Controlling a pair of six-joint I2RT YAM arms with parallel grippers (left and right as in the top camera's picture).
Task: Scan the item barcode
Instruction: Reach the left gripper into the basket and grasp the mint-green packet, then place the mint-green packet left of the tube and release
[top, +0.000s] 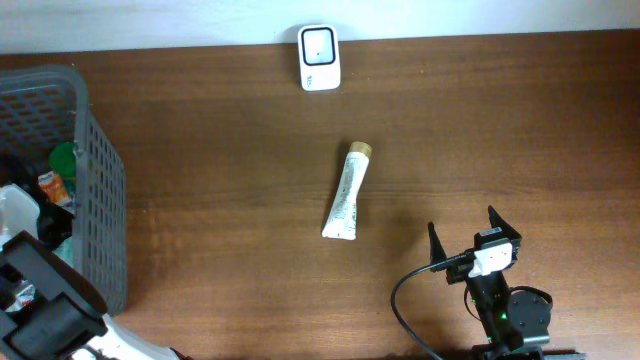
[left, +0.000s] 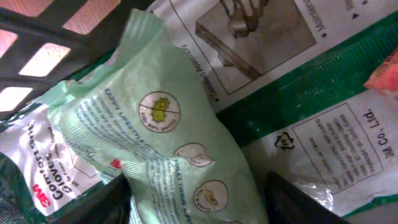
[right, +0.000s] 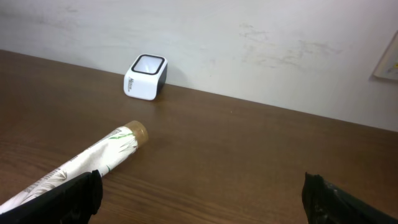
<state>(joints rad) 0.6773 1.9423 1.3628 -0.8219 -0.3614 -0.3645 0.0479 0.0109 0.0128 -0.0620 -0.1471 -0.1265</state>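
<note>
Inside the grey basket (top: 103, 175), a pale green pack of toilet tissue wipes (left: 168, 124) lies on top of other packets. My left gripper (left: 196, 202) has a dark finger at each side of its lower end and is still closing on the pack. The white barcode scanner (top: 319, 58) stands at the table's far edge, also in the right wrist view (right: 145, 77). My right gripper (top: 465, 230) hovers wide open and empty over the table's near right part. A white printed tube (top: 347, 192) lies mid-table, just left of that gripper's left finger (right: 68, 196).
Under the wipes lie a 3M gloves packet (left: 43, 180) and a white and green 3M packet (left: 336, 143). The basket's slatted wall (left: 37, 31) is close on the left. The left arm's black body (top: 40, 305) covers the basket's near corner. A black cable (top: 405, 300) loops beside the right arm.
</note>
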